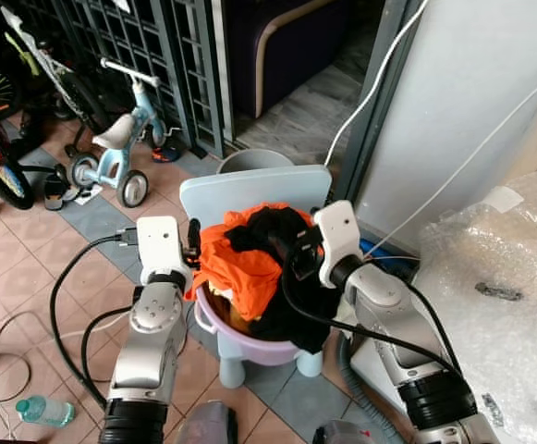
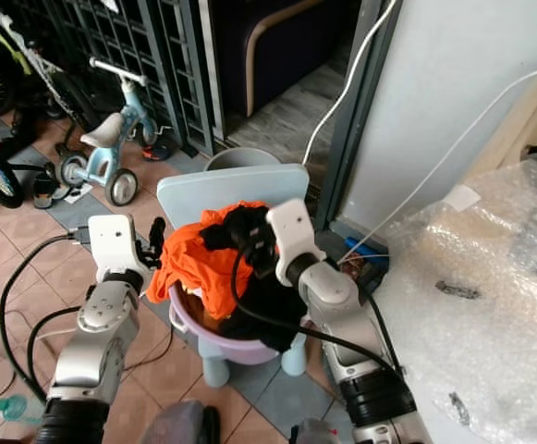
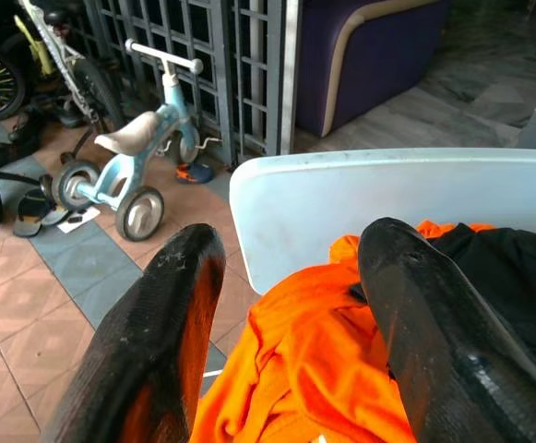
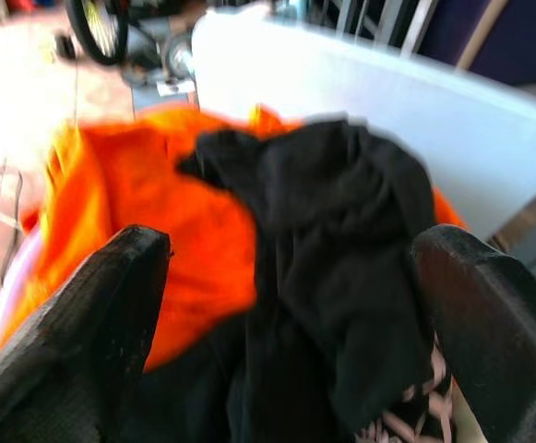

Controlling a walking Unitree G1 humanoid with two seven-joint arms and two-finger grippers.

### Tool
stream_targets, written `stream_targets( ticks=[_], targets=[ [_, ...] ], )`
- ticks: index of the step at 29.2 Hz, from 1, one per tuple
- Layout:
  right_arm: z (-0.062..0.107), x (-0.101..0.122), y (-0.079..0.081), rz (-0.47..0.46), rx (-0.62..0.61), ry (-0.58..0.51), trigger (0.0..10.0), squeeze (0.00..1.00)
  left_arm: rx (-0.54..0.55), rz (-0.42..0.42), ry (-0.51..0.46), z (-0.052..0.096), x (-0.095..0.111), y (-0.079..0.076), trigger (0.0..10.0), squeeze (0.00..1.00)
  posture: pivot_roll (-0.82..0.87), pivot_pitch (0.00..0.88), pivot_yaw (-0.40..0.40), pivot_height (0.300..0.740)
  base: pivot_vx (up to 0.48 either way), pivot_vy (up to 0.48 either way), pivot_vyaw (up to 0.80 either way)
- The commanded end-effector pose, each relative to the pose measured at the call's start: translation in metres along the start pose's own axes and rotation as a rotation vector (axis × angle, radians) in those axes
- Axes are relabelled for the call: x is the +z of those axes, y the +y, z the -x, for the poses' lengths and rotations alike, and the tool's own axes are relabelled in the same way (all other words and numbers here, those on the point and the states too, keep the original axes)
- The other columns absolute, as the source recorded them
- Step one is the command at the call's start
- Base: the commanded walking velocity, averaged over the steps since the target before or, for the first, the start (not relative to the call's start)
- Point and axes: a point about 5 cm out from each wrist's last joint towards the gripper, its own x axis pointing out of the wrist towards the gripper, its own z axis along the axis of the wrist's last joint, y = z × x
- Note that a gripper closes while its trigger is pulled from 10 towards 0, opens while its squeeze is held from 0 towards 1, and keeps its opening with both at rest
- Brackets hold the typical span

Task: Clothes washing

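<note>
My left tool (image 3: 286, 332) is spread wide at the near left rim of the round lilac plastic basin (image 1: 250, 344), fingers (image 3: 157, 341) parted beside the orange garment, gripping nothing. My right tool (image 4: 286, 323) is also spread wide, at the basin's right side, its fingers (image 4: 74, 332) straddling the black garment without closing on it. The crumpled orange garment (image 1: 240, 259) lies heaped in the basin and spills over its left rim; the bunched black garment (image 1: 273, 231) sits on top of it and hangs down the basin's right side. The basin rests on a small pale blue plastic chair (image 1: 250, 190). Beyond the basin, to its left, a light blue child's tricycle (image 1: 115, 148) stands on the tiled floor (image 1: 28, 268) before a dark metal grille (image 1: 148, 46).
</note>
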Motion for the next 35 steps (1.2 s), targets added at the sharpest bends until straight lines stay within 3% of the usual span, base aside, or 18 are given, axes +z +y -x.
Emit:
stream_targets(
  ticks=[1,7,14,17,22,24,28,29,30,31,35],
  targets=[
    [-0.006,0.007,-0.001,-0.003,-0.038,-0.022,10.0,0.00,0.033,-0.008,0.021,0.005,-0.003,0.008,10.0,0.00,0.05,0.108,0.010,0.740,0.000,0.000,0.80],
    [-0.016,-0.009,-0.011,-0.021,-0.132,0.085,10.0,0.00,0.062,0.007,0.046,0.012,-0.005,0.016,10.0,0.00,0.09,0.115,0.006,0.740,0.000,0.000,0.80],
    [-0.029,-0.013,-0.028,-0.020,-0.242,0.144,10.0,0.00,0.062,0.016,0.064,0.020,-0.005,0.018,10.0,0.00,0.12,0.122,0.000,0.740,0.000,0.000,0.00],
    [-0.029,-0.016,-0.052,0.035,-0.407,0.192,10.0,0.00,0.065,0.017,0.072,0.022,-0.005,0.020,10.0,0.00,0.14,0.127,-0.010,0.740,0.000,0.000,0.00],
    [-0.023,-0.025,-0.074,-0.003,-0.560,0.230,10.0,0.00,0.063,0.010,0.089,0.024,-0.006,0.020,10.0,0.00,0.14,0.135,-0.005,0.740,0.000,0.000,0.00],
    [-0.022,-0.029,-0.076,-0.009,-0.571,0.257,10.0,0.00,0.059,0.008,0.098,0.025,-0.006,0.019,10.0,0.00,0.14,0.141,-0.003,0.740,0.000,0.000,0.00],
    [-0.024,-0.043,-0.066,-0.142,-0.501,0.318,10.0,0.00,0.041,0.007,0.113,0.028,-0.007,0.015,10.0,0.00,0.14,0.164,-0.003,0.740,0.000,0.000,0.00],
    [-0.026,-0.049,-0.057,-0.228,-0.449,0.338,0.0,0.00,0.039,0.009,0.120,0.029,-0.007,0.015,10.0,0.00,0.14,0.177,-0.005,0.740,0.000,0.000,0.00],
    [-0.026,-0.049,-0.057,-0.228,-0.449,0.338,0.0,0.00,0.039,0.009,0.120,0.029,-0.007,0.015,10.0,0.00,0.14,0.177,-0.005,0.740,0.000,0.000,0.00],
    [-0.029,-0.050,-0.051,-0.288,-0.418,0.325,0.0,0.00,0.038,0.011,0.124,0.029,-0.007,0.015,10.0,0.00,0.14,0.186,-0.008,0.740,0.000,0.000,0.00],
    [-0.034,-0.043,-0.045,-0.307,-0.372,0.277,0.0,0.00,0.054,0.017,0.134,0.031,-0.007,0.018,10.0,0.00,0.14,0.192,-0.012,0.740,0.000,0.000,0.00]
  ],
)
